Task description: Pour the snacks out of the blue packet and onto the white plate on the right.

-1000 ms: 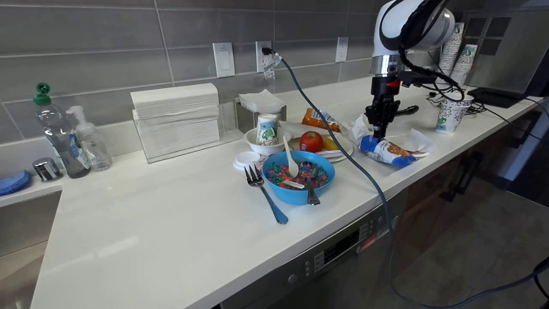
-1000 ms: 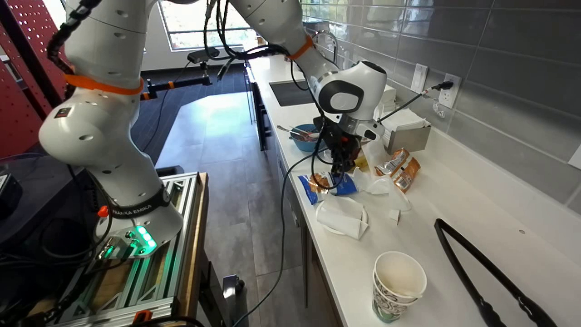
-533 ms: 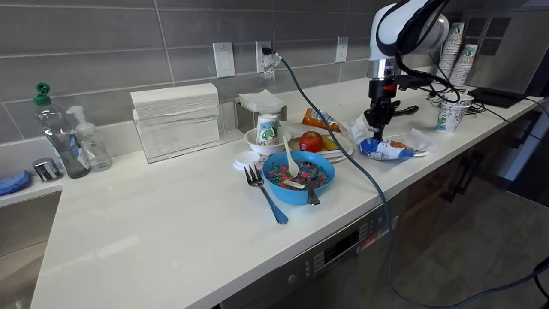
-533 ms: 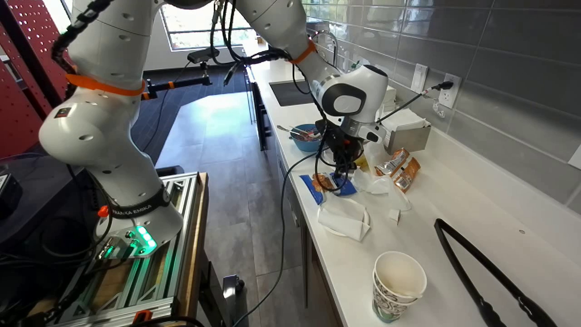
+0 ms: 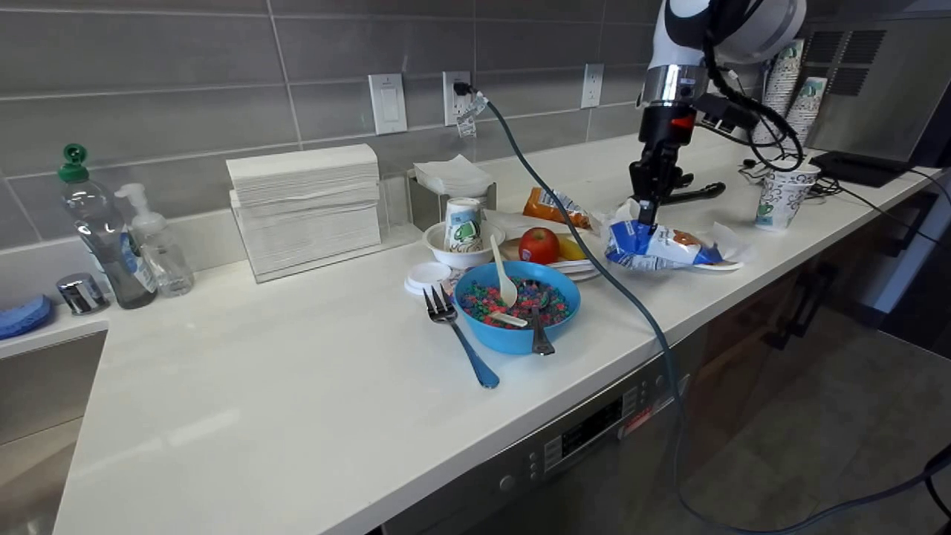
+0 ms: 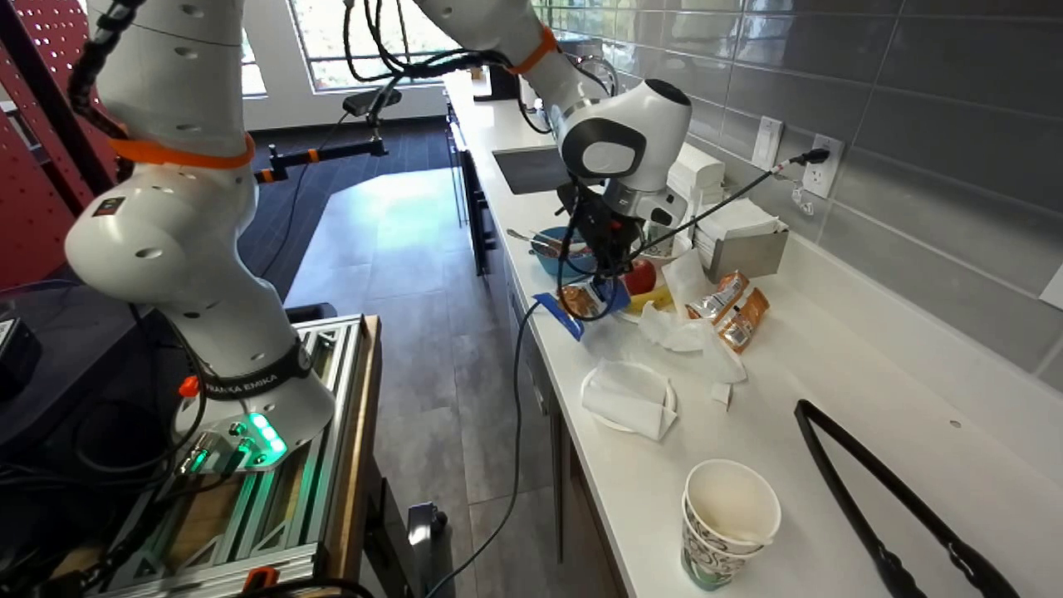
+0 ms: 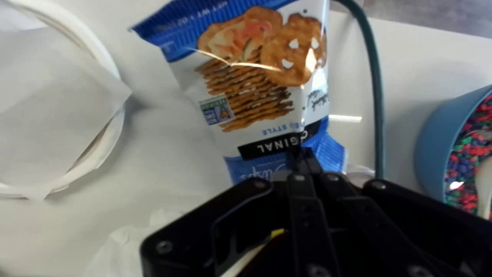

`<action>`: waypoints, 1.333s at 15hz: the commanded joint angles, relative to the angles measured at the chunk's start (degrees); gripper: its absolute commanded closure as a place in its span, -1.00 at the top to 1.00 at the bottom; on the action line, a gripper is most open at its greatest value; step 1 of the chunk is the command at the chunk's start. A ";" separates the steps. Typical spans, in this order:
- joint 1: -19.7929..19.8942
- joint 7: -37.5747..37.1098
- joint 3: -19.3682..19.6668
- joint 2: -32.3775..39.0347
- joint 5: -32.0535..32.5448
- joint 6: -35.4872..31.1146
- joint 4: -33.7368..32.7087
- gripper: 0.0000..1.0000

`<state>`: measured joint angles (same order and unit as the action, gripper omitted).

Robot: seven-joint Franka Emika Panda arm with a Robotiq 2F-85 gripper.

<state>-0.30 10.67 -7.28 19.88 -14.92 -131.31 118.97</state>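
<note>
Counter [image 5: 260, 386]: hard, glossy white slab, lower left of an exterior view, carrying the whole spread.
Arm [image 6: 166, 224]: smooth white shells, left and top of an exterior view, bent so its wrist points down.
Gripper [image 7: 302, 156]: black, jointed; its fingertips pinch one end of the packet [image 7: 250, 92], lower middle of the wrist view, probably to leave the rest loose for tipping.
Bowl [image 5: 505, 342]: rounded, blue, near the centre of an exterior view, filled with coloured bits [image 5: 483, 303]; apparently no part of this pour.
Plate [image 7: 88, 42]: shallow, white, round, left edge of the wrist view, apart from the packet; pouring seems not yet begun.
Napkin [image 7: 57, 100]: folded matt paper draped across the plate; it may catch what falls.
Packet: crinkled, shiny blue-and-white foil, upper middle of the wrist view, seemingly held clear of the counter; which end is unsealed cannot be told.
Snacks: none loose in sight, only printed ones; real pieces are presumably inside.
</note>
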 commanded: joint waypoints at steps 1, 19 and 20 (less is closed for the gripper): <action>1.72 5.04 -1.75 -6.93 -7.56 -4.10 10.16 -0.99; 1.98 -11.56 7.32 -25.35 16.23 -7.65 24.82 -0.99; 2.08 -9.78 7.75 -25.24 15.53 -3.09 23.34 -0.99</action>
<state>1.28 1.18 -0.58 -3.12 -1.44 -143.52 143.71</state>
